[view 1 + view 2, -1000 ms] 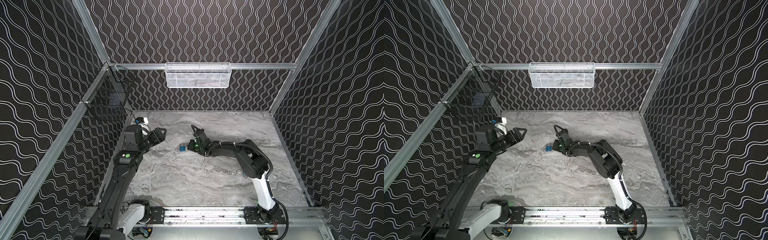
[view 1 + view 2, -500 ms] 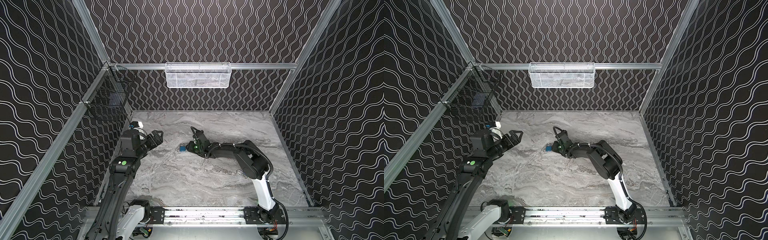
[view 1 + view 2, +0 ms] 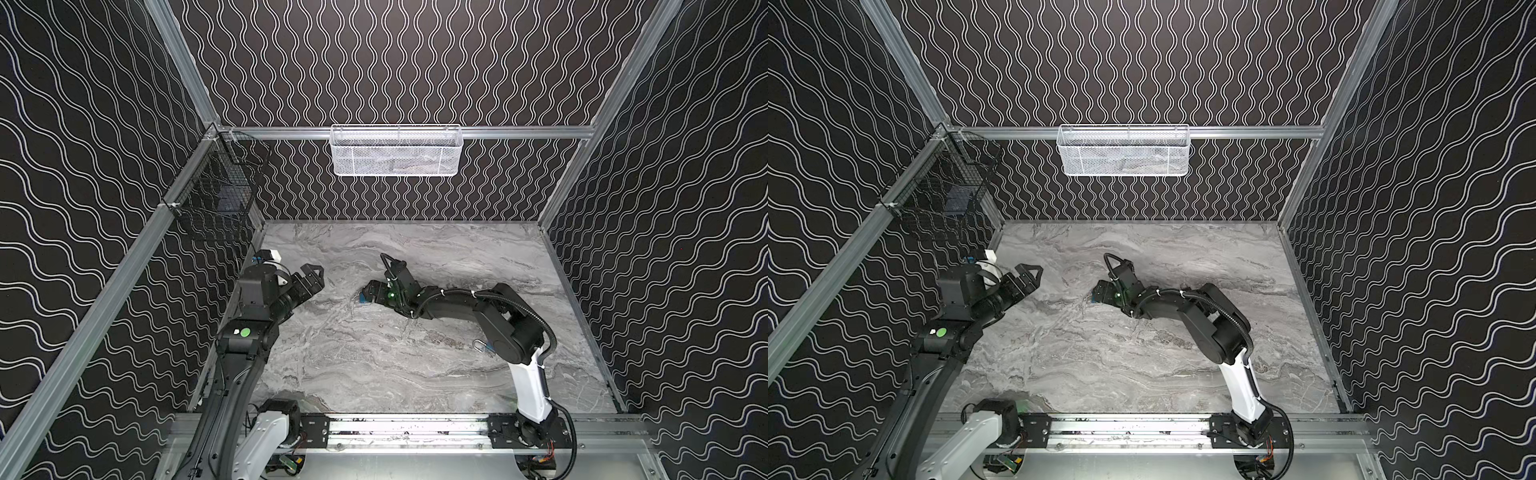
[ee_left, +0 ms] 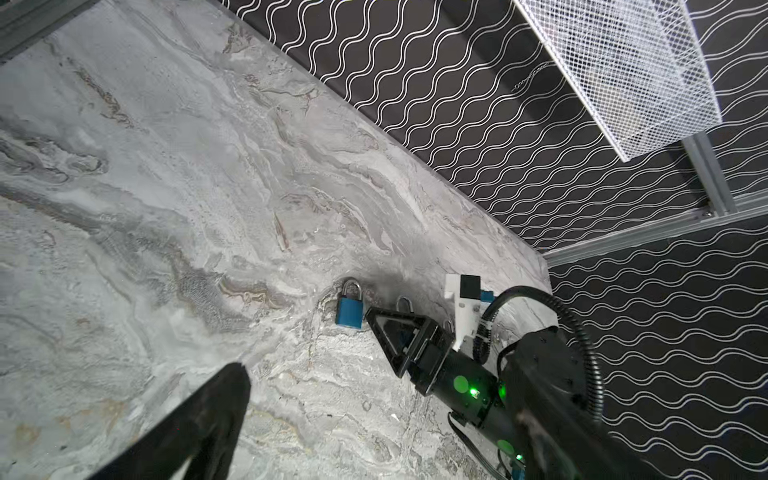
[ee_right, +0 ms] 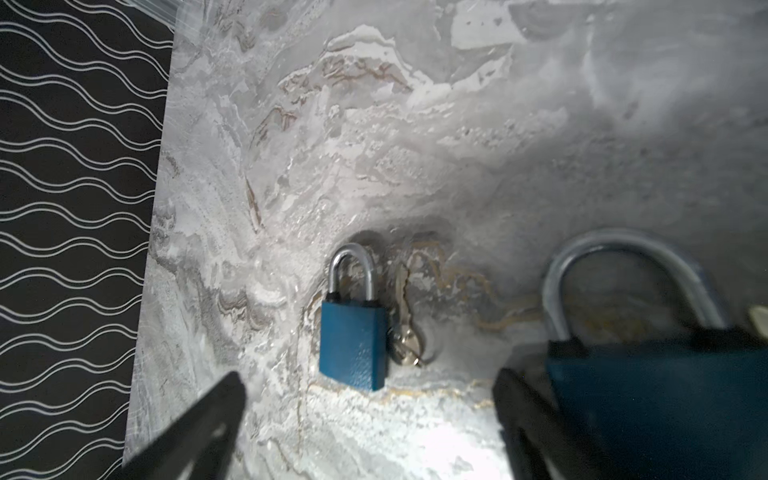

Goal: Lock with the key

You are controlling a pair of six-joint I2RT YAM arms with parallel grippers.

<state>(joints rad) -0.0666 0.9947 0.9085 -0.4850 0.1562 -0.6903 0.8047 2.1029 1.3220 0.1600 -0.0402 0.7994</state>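
The right hand (image 3: 368,291) reaches low over the middle of the grey marbled desk (image 3: 374,365), its two fingers spread wide with nothing clamped between them. In the right wrist view, a small blue padlock (image 5: 353,345) lies flat on the desk, seen in the gap between the finger tips. Both legs of its silver shackle are down in the body. The key (image 5: 405,332) lies on the desk right against the padlock's side, on a small ring.

A second padlock (image 5: 648,374) fills the edge of that same view, large and blurred, close against one finger (image 5: 519,415). I cannot tell whether the finger touches it.

The left hand (image 3: 318,277) hangs above the desk near the left wall, well apart from the padlock. It is open and holds nothing.

In both top views the padlock shows only as a blue spot at the right hand's tip. A white mesh basket (image 3: 396,150) hangs on the back rail and a black wire basket (image 3: 216,195) on the left rail.
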